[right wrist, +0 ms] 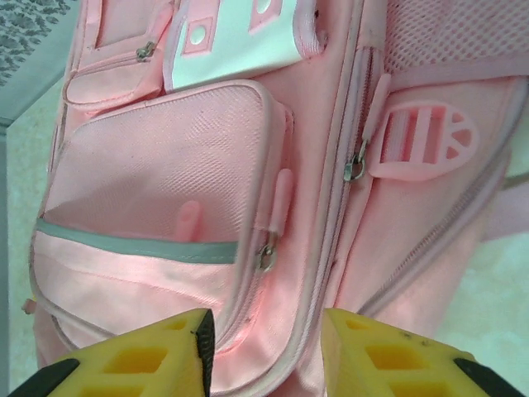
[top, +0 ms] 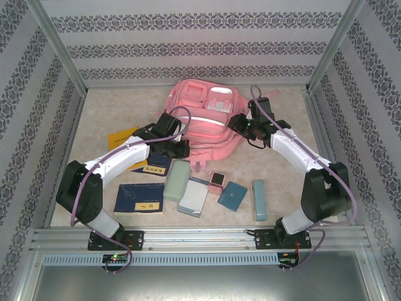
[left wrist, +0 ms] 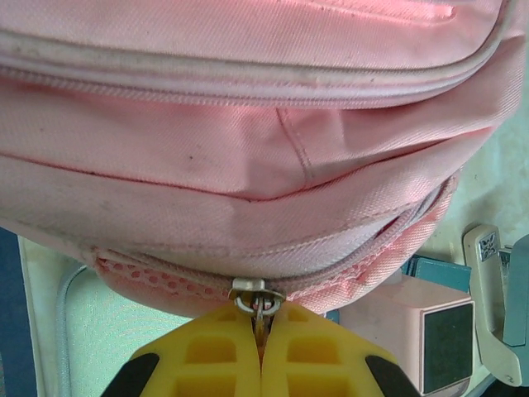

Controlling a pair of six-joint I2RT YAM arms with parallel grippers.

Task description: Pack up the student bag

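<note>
Clutter on table (top: pixel 100 119) in front of student bag (top: pixel 203 122), in a loose row nearer the arm bases: dark blue notebook (top: pixel 139 199), pale green case (top: pixel 177 180), blue-white pack (top: pixel 194 196), small pink device (top: pixel 217 180), teal booklet (top: pixel 232 195), long pale teal case (top: pixel 258 199). Yellow book (top: pixel 122 138) off to the left. Navy book (top: pixel 155 164) half hidden under the left arm.

Student bag flat at back centre, front pockets up, between both grippers. Left gripper (top: pixel 177 149) at its near-left edge, right gripper (top: pixel 241 123) at its right side.

Left wrist view: left gripper closed tight, yellow fingers (left wrist: pixel 207 360) pressed together on metal zipper pull (left wrist: pixel 259 299) at the bag's lower edge. Pink device's dark screen past the bag edge at lower right, white clip (left wrist: pixel 488 306) just beside it, green case corner at lower left.

Right wrist view: right gripper partly open over the bag front, nothing between its fingers (right wrist: pixel 149 360); cannot tell if touching fabric. Detail too small overhead: white-grey buckle patch (right wrist: pixel 240 41), front pocket (right wrist: pixel 165 165) with grey stripe, mesh side pocket (right wrist: pixel 446 33), striped pink rubber patch (right wrist: pixel 426 141), three small zip pulls.

Front pocket zips look closed. Bag contents out of sight; cannot tell whether the pinched zip is open.
</note>
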